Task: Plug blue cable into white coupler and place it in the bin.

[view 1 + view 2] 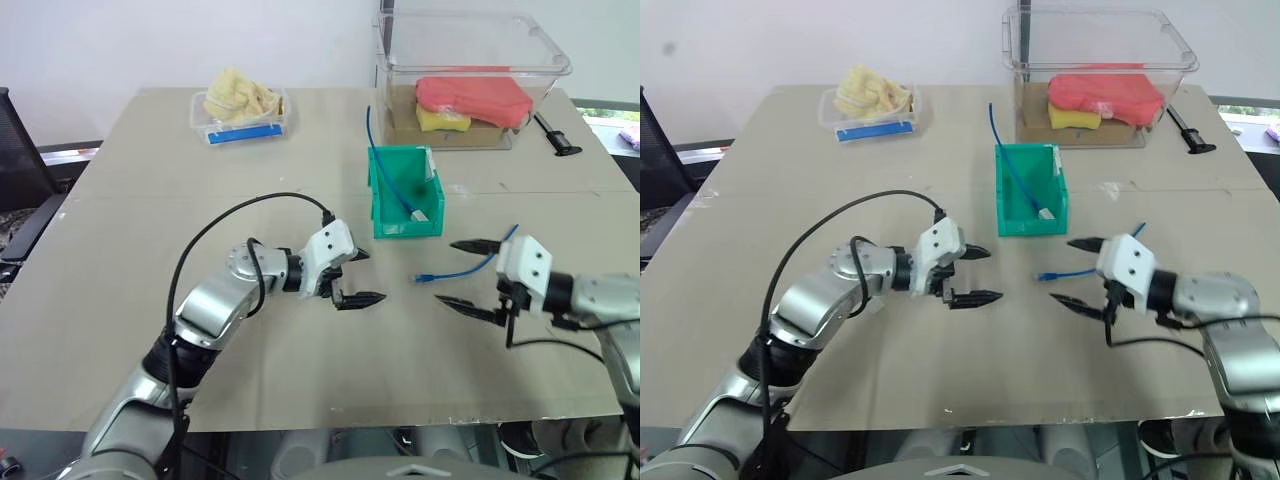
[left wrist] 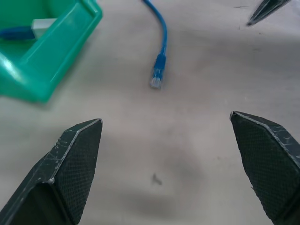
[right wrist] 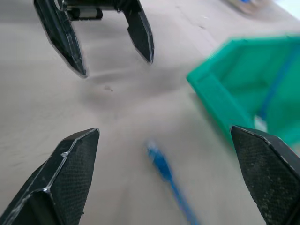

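While blue cable [image 1: 455,270] lies on table, L hand [image 1: 357,276] & R hand [image 1: 470,276] spread wide, empty.

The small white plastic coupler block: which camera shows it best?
The left eye view: the white coupler lies low in the teal-green plastic bin, on the end of a thin blue cable. The right eye view shows the same. The left wrist view catches only its edge; the right wrist view is blurred there.

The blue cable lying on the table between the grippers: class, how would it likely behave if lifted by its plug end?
The blue cable is thin and lies curved, so it would probably droop rather than stay straight. It looks light. Its small plug may slip between wide fingers.
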Controlling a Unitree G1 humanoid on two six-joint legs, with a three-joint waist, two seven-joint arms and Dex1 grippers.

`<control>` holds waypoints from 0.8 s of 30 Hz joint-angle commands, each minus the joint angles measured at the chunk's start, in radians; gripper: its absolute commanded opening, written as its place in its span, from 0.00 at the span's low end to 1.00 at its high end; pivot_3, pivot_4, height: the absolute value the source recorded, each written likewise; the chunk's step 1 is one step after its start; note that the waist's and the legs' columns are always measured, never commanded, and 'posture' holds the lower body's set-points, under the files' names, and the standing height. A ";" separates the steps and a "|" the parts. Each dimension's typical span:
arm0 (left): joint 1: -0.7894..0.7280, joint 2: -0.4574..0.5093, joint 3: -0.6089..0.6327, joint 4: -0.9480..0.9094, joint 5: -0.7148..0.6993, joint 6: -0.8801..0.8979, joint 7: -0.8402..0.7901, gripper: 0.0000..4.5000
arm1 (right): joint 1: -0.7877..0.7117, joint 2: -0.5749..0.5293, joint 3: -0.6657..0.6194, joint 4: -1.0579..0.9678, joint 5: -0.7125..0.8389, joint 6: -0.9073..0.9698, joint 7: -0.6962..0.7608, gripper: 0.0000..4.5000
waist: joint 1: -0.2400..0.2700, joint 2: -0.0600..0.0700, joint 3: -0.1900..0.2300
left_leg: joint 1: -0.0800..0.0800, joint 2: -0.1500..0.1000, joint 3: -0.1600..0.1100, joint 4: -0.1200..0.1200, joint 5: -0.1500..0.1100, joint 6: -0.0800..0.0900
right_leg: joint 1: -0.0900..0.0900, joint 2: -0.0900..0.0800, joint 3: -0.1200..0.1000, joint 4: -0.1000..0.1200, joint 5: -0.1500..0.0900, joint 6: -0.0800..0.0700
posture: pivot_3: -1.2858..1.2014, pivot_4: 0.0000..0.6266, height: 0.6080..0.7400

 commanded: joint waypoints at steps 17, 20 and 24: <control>-0.269 -0.236 -0.205 0.405 0.248 -0.124 -0.137 0.39 | 0.475 0.161 -0.119 -0.300 -0.036 -0.077 -0.327 1.00 | -0.024 0.000 -0.001 | 0.005 0.000 0.005 0.002 -0.002 0.004 | 0.003 0.000 0.006 0.002 -0.002 0.005 | 0.52 0.24 1.00; -0.269 -0.248 -0.212 0.434 0.270 -0.145 -0.153 0.07 | 0.472 0.159 -0.111 -0.311 -0.034 -0.067 -0.346 1.00 | -0.022 0.000 -0.001 | 0.005 0.000 0.005 0.002 -0.002 0.004 | 0.003 0.000 0.005 0.002 -0.002 0.005 | 0.52 0.24 1.00; -0.256 -0.249 -0.204 0.442 0.287 -0.184 -0.172 0.02 | 0.461 0.162 -0.109 -0.325 0.004 -0.027 -0.366 1.00 | -0.021 0.000 -0.001 | 0.005 0.000 0.005 0.002 -0.002 0.004 | 0.003 0.000 0.005 0.002 -0.002 0.005 | 0.52 0.24 1.00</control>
